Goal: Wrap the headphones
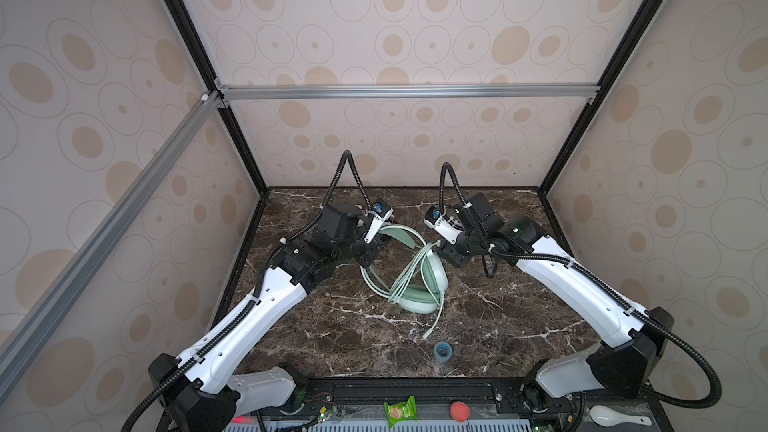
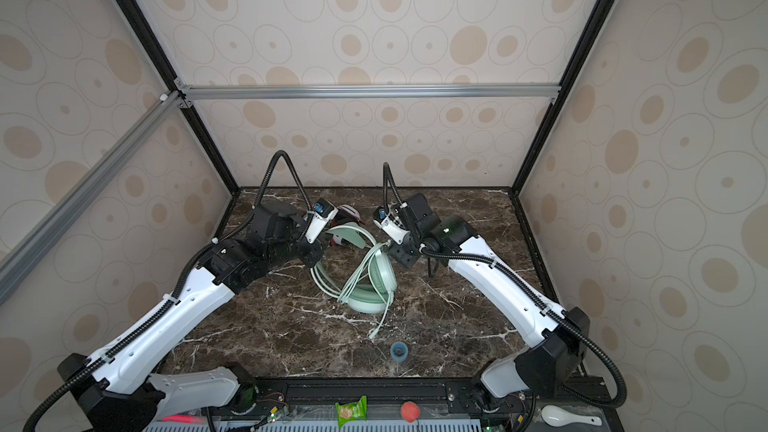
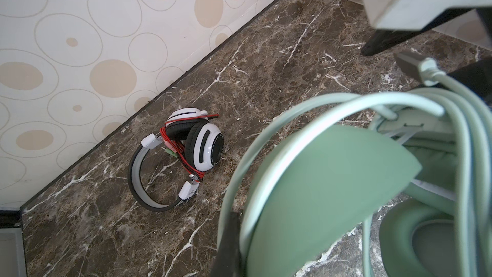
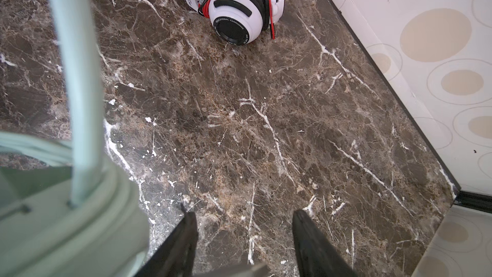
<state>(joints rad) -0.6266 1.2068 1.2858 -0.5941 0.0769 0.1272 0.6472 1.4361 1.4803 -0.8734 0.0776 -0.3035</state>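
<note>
The dark marble table (image 1: 519,326) fills the booth floor, walled by oval-patterned paper. The left arm (image 1: 257,317) reaches in from 7 o'clock and the right arm (image 1: 582,284) from 5 o'clock, and their wrists nearly meet over the middle.

The mint green headphones (image 1: 419,297) hang over the table's centre. Their headband is tilted up toward 11 o'clock, where the left gripper (image 3: 229,233) is clamped on the band. The pale green cable (image 1: 374,280) hangs in several loops over that band, and one tail trails to 6 o'clock with its plug hanging above the marble.

The white-and-black headphones (image 3: 202,145) lie at 12 o'clock by the back wall, with the red cable (image 3: 186,161) wound around them. In both top views the left wrist hides most of that pair.

The right gripper (image 4: 242,217) hangs just beside the green ear cup at 1 o'clock — its jaws stand apart with only bare marble between them. A second plug (image 3: 407,66) of the green cable sits near its fingers.

A white spoon (image 1: 615,415), a green packet (image 1: 400,410) and a red ball (image 1: 459,410) lie beyond the near edge. A blue ring (image 1: 442,351) sits at 6 o'clock — near the trailing plug.
</note>
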